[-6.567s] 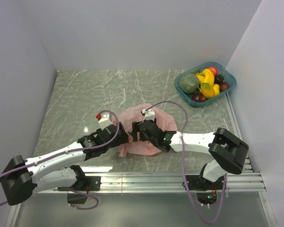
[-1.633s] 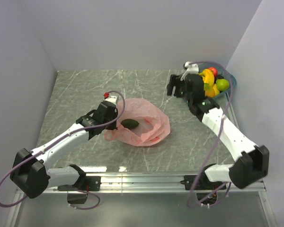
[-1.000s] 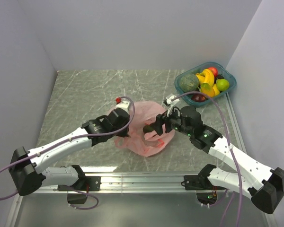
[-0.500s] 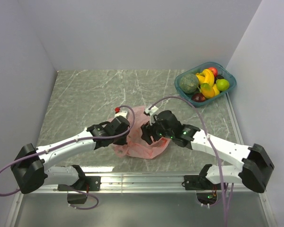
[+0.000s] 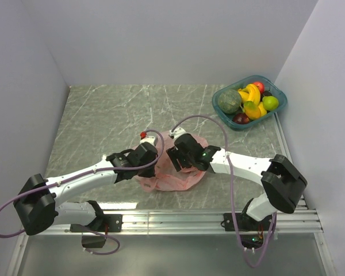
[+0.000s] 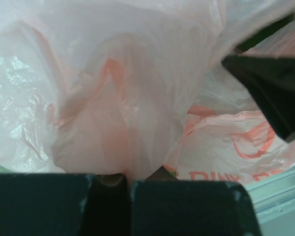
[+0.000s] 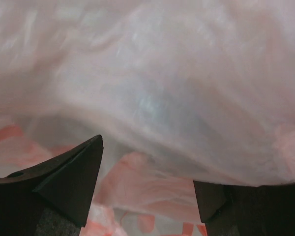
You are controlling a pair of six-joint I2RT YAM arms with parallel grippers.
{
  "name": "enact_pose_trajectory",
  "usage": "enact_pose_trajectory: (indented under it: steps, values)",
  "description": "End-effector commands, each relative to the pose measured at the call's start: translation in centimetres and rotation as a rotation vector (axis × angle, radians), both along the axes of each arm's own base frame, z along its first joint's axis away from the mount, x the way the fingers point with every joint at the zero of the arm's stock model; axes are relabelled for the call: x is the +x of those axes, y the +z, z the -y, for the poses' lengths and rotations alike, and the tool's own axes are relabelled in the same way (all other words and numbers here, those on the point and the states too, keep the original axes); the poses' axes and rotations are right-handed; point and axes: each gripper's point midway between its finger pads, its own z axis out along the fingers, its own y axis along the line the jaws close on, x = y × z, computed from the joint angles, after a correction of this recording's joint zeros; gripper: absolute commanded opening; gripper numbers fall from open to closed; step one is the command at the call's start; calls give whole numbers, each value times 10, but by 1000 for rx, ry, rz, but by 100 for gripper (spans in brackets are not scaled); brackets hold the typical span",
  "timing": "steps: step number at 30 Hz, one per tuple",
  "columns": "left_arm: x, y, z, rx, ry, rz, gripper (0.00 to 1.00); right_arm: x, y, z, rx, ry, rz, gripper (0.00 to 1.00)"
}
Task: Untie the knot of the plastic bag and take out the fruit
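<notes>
The left arm (image 5: 80, 178) reaches in from the left of the plastic bag (image 5: 178, 178). The bag lies crumpled on the grey marbled table (image 5: 103, 115). The left gripper (image 5: 151, 163) sits at the bag's left edge. In the left wrist view its fingers (image 6: 39, 206) are drawn almost together, and a fold of the thin pink film is pinched in the narrow slot between them. The rest of the bag billows up ahead of that gripper (image 6: 127, 184).

Just right of that pinch, over the bag's rear middle, is the right gripper (image 5: 173, 160). Its dark tip also shows at the right edge of the left wrist view (image 6: 265, 93). In the right wrist view its fingers (image 7: 69, 177) stand well apart with pink plastic filling the space ahead. They grip nothing that can be seen.

The right arm (image 5: 247, 167) runs off to the right of the bag. Well behind and to the right of the bag sits the teal tray (image 5: 278, 109). It holds the fruit (image 5: 254, 109), among them a banana bunch (image 5: 253, 92) and a lime-green round fruit (image 5: 269, 102), beside the large melon (image 5: 229, 100).
</notes>
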Motion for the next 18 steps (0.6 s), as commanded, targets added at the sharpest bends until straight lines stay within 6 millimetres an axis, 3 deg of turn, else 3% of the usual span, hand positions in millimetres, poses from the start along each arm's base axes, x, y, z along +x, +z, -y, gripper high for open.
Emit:
enact_pose_trajectory:
  steps: [1, 14, 18]
  values:
    - [1, 2, 6, -33, 2, 8, 1, 3, -9, 6, -28, -92, -18, 77]
    - [0, -1, 3, -28, 5, 8, 1, 15, -48, 19, -146, -207, -29, 81]
    - [1, 0, 0, -23, 11, 15, 0, 12, -44, 12, -91, -181, -28, 69]
